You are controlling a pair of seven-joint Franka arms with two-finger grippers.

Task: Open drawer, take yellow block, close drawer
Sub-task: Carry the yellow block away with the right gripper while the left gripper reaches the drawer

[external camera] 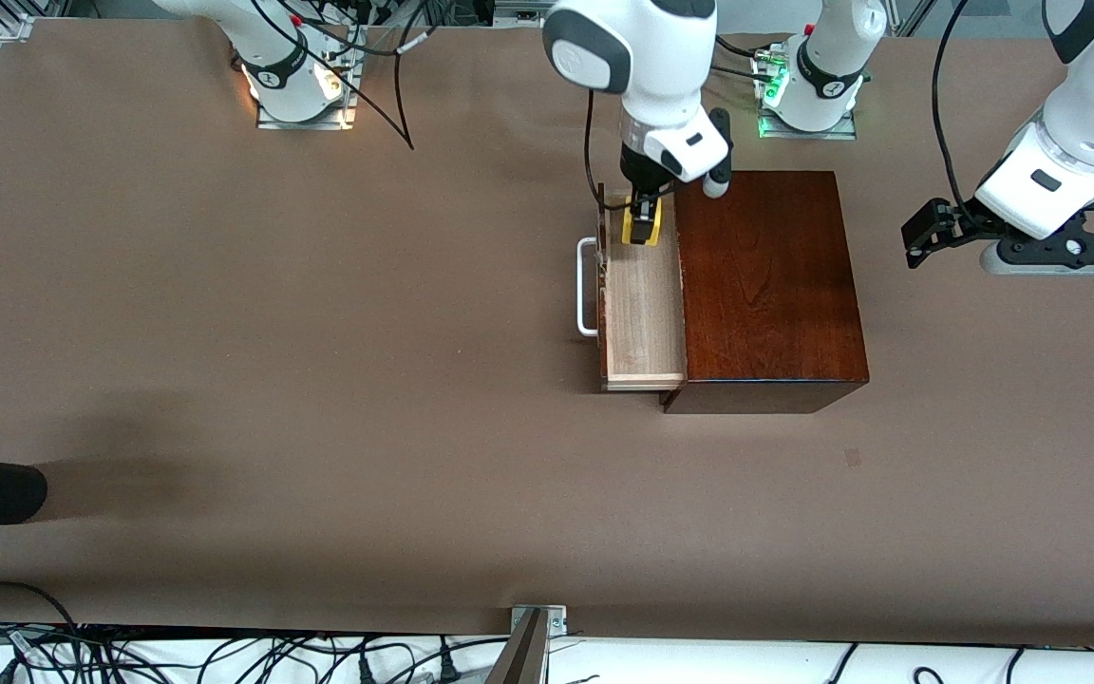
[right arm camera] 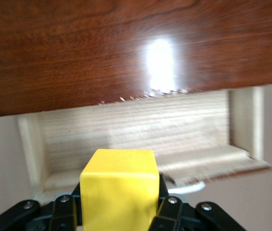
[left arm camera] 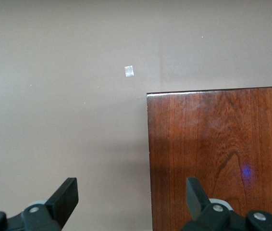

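The drawer (external camera: 640,304) stands pulled open on the worktop (external camera: 319,332). At its end farther from the front camera, our right pincer (external camera: 643,224) grips the yellow block (external camera: 643,226). We judge carrying the block away comes next, then closing. Left pincer (external camera: 927,233) waits open.

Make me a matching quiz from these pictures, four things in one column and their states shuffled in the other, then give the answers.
1. drawer
2. yellow block
3. left gripper
4. right gripper

A. open, in the air over the box's edge
B. pulled out of the box
C. shut on the block, above the drawer
D. pinched between fingers

Pairs: 1-B, 2-D, 3-A, 4-C
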